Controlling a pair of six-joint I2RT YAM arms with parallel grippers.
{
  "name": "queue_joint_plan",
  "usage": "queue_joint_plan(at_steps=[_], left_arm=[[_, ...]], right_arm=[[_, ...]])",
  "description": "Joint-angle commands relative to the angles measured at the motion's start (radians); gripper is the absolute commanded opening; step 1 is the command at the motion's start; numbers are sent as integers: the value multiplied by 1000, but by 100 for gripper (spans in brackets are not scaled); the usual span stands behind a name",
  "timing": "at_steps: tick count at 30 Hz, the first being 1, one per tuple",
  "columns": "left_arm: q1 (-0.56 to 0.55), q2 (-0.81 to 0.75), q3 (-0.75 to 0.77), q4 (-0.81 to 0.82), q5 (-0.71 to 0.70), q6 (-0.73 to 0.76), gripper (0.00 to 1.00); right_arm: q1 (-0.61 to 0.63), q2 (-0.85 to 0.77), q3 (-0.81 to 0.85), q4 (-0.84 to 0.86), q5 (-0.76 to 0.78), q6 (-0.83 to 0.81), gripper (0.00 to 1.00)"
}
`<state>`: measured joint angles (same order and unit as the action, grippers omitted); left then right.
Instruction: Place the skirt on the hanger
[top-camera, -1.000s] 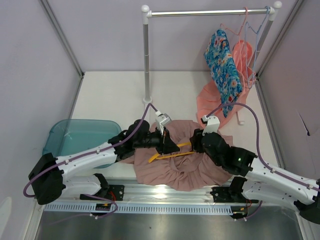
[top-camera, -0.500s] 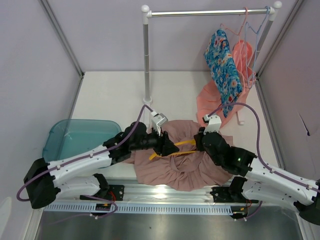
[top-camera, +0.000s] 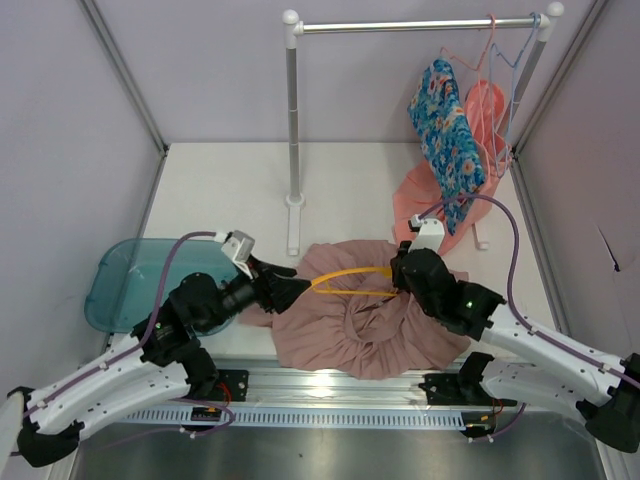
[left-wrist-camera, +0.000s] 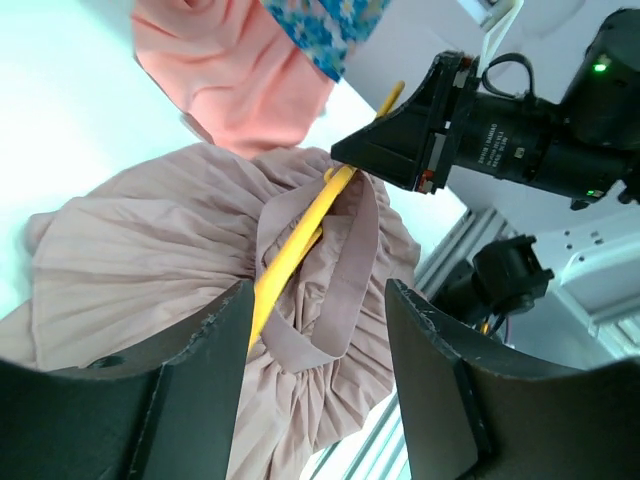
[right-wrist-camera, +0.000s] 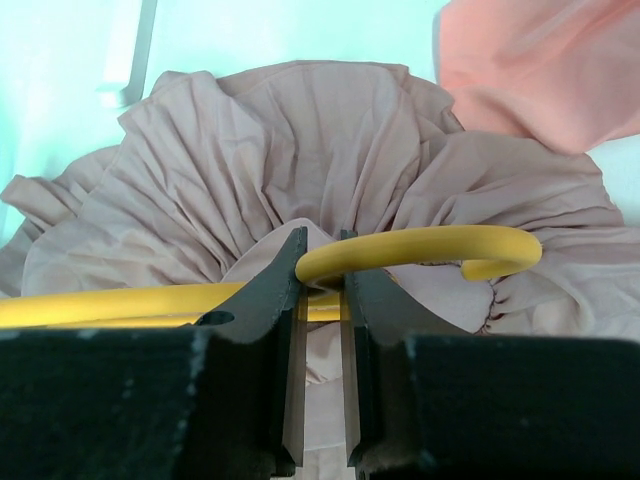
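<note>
While the right gripper (right-wrist-camera: 320, 250) clamps its jaws on the neck of a yellow hanger (top-camera: 350, 275) just below the hook, a dusty-pink pleated skirt (top-camera: 360, 335) lies heaped at the near edge of the table (top-camera: 230, 190), right of centre, with the hanger held up above it. The grip at the neck seems meant to steady the hanger and keep it raised off the cloth, so that fabric can be drawn along its arm. Seen from the left wrist, a loop of the skirt's elastic waistband (left-wrist-camera: 345, 270) is slung around the hanger's arm, which suggests the skirt is partly threaded on but not yet hung properly. The left gripper (top-camera: 285, 288) hovers just beside the skirt's left edge, its jaws apart and holding nothing, pointed along the hanger toward the other arm, well placed, it would seem, to take up the slack waistband from that side. A teal plastic bin (top-camera: 140, 275) sits at the near left corner of the table. Along the far edge stands a garment rail (top-camera: 420, 24) on a white post, and at its right end, toward the far right corner, a floral garment (top-camera: 447, 135) and a coral one (top-camera: 430, 205) hang, the coral cloth trailing down to the table just beyond the skirt.
</note>
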<state>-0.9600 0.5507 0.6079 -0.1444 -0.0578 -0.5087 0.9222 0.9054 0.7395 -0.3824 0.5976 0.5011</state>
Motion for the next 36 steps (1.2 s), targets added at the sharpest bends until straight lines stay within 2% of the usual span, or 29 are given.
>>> queue_joint_plan(at_steps=[1, 3, 6, 9, 10, 14, 16, 20, 22, 28, 32, 36], left_arm=[[-17, -35, -83, -20, -45, -60, 58], [-40, -25, -132, 22, -22, -70, 57], [-140, 40, -158, 63, -77, -90, 57], [-267, 129, -151, 101, -210, -112, 57], [-319, 203, -143, 112, -281, -134, 58], [-417, 387, -106, 244, -425, -220, 60], [-453, 512, -83, 235, -496, -308, 60], [-503, 699, 53, 108, -663, -441, 61], [-528, 744, 99, 95, -694, -490, 63], [-533, 871, 203, 19, -731, -560, 64], [-533, 933, 256, -81, -735, -600, 59], [-533, 974, 262, -106, -725, -636, 56]], right_arm=[[-39, 29, 38, -12, -27, 68, 0], [-66, 49, 57, -18, -44, 74, 0], [-92, 76, 81, -24, -67, 74, 0], [-97, 84, 89, -23, -71, 73, 0], [-98, 84, 89, -23, -73, 74, 0], [-102, 81, 83, -24, -74, 80, 0], [-102, 79, 83, -29, -78, 85, 0], [-100, 72, 81, -38, -79, 91, 0], [-100, 69, 80, -41, -81, 91, 0], [-100, 47, 64, -47, -88, 97, 0], [-102, 35, 60, -53, -90, 96, 0], [-105, 27, 54, -52, -97, 94, 0]])
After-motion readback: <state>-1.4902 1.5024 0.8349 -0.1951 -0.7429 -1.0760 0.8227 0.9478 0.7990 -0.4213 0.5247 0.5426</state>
